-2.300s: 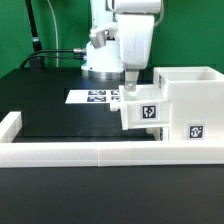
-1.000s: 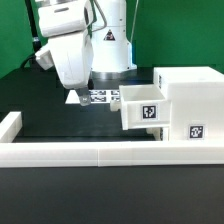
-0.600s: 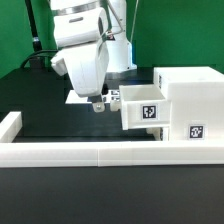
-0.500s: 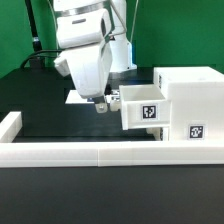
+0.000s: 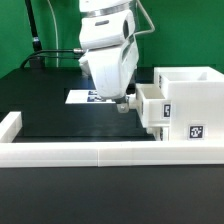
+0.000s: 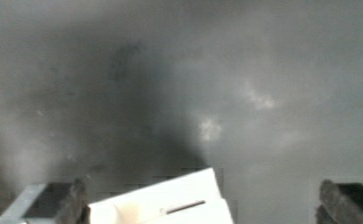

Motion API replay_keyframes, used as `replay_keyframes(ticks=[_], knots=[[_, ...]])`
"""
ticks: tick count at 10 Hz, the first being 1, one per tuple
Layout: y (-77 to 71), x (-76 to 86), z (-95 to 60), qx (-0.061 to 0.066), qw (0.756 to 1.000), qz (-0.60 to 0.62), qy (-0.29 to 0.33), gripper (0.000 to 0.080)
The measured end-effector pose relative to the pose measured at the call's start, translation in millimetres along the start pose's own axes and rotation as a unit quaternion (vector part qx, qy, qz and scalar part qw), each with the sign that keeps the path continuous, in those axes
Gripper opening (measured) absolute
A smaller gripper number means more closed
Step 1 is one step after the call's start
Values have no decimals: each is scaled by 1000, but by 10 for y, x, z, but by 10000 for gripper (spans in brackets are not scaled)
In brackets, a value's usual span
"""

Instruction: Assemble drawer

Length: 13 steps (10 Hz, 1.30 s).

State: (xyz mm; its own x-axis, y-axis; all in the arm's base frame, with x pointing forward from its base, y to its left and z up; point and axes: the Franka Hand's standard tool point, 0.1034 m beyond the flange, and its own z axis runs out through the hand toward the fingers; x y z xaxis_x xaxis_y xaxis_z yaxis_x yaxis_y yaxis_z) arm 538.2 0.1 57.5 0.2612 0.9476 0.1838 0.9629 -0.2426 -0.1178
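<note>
The drawer [image 5: 185, 105] stands at the exterior view's right on the black counter [image 5: 60, 110], its upper tray [image 5: 153, 105] still jutting partly out of the housing. It looks like light, stiff, smooth plastic, likely to slide under a push; the tray's front face seems the best place to press. The tool [image 5: 123, 104] sits low, just beside that face, its fingers spread with nothing between them. The counter is matte and flat, edged by a white rail [image 5: 80, 152]; green wall behind.
</note>
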Motion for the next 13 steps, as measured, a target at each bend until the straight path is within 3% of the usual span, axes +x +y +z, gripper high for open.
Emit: replay_keyframes(ticks=[6,13], knots=[[-93,335,78,8,1000,29,2,649],[-89,320,75,7,999,38,2,649]])
